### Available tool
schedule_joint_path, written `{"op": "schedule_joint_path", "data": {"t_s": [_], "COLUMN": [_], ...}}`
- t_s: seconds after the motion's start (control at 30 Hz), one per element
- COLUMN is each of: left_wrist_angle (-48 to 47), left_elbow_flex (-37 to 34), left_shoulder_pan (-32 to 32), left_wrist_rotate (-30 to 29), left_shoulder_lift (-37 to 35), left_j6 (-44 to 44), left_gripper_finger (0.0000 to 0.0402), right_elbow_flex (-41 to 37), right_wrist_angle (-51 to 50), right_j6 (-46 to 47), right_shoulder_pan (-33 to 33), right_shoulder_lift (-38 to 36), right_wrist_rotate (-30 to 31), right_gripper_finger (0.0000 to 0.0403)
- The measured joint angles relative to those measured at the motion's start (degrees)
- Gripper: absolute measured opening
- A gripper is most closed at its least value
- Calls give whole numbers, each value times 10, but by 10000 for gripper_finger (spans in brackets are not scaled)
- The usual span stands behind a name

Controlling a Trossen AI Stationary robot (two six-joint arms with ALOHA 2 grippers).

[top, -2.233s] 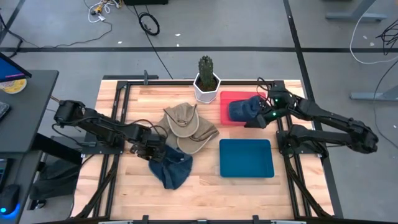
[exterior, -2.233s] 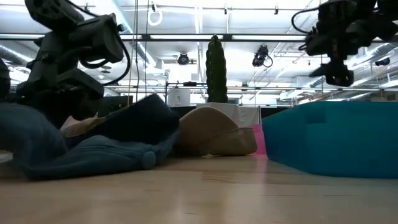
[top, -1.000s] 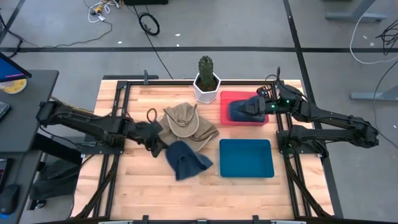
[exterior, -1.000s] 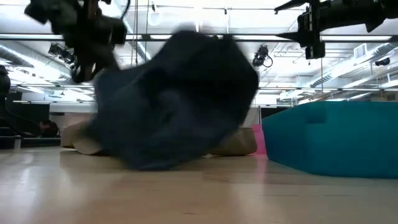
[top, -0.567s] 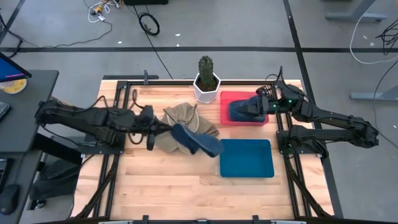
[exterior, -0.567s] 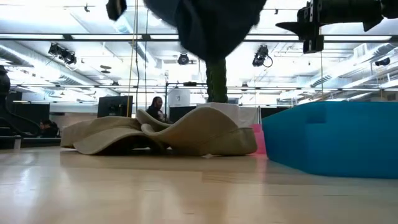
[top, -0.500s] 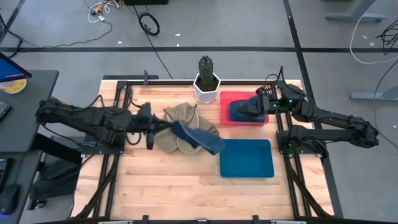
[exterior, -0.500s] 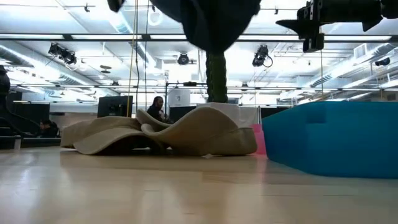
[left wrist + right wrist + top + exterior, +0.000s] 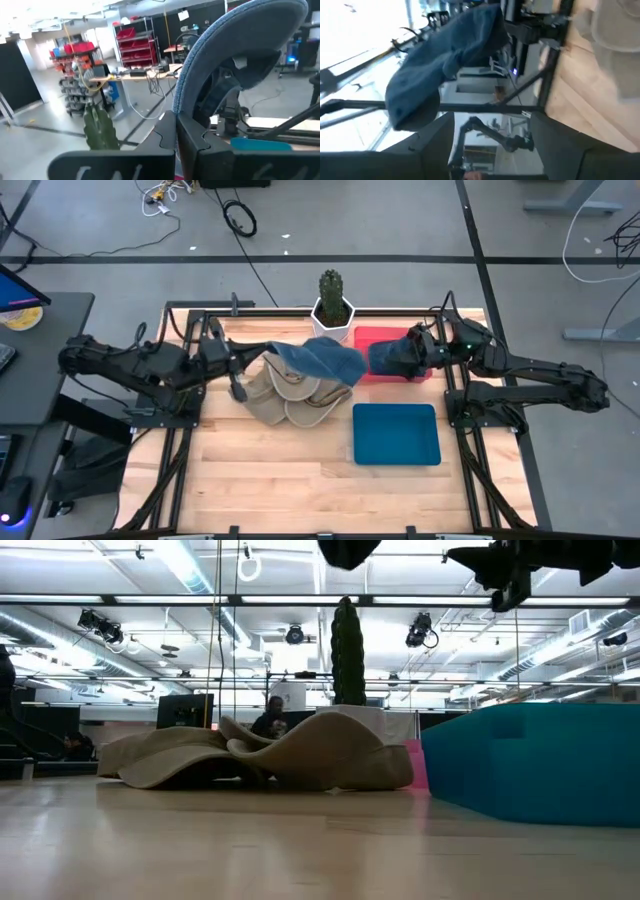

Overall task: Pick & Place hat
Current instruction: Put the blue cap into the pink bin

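Overhead, the blue hat [image 9: 322, 361] was held pinched by its brim in the closed left gripper [image 9: 262, 351], hanging above the tan hats [image 9: 293, 392]. From there the red tray [image 9: 392, 335] lay beyond the hat's far end, where the right gripper [image 9: 415, 352] was part open above another dark hat [image 9: 392, 358].

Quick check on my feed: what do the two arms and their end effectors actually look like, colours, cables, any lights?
Both arms are black, built of slim jointed links. The left arm carries loose black cable loops along its links. The right arm shows small green lights near its wrist. The left end effector has two flat matte-black fingers with stepped edges. The right end effector has broad dark fingers too.
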Motion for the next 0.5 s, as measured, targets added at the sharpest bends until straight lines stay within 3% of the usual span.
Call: {"op": "schedule_joint_path", "data": {"t_s": [0.3, 0.5], "left_wrist_angle": [45, 98], "left_elbow_flex": [0, -1], "left_shoulder_pan": [4, 14], "left_wrist_rotate": [-5, -9], "left_shoulder_lift": [42, 67], "left_j6": [86, 134], "left_gripper_finger": [1, 1], "right_elbow_flex": [0, 0], "right_wrist_angle": [198, 210], "right_j6": [82, 87], "right_shoulder_pan": [15, 33], "right_shoulder_lift": [62, 94], "right_wrist_rotate": [45, 30], "right_gripper_finger": [283, 317]}}
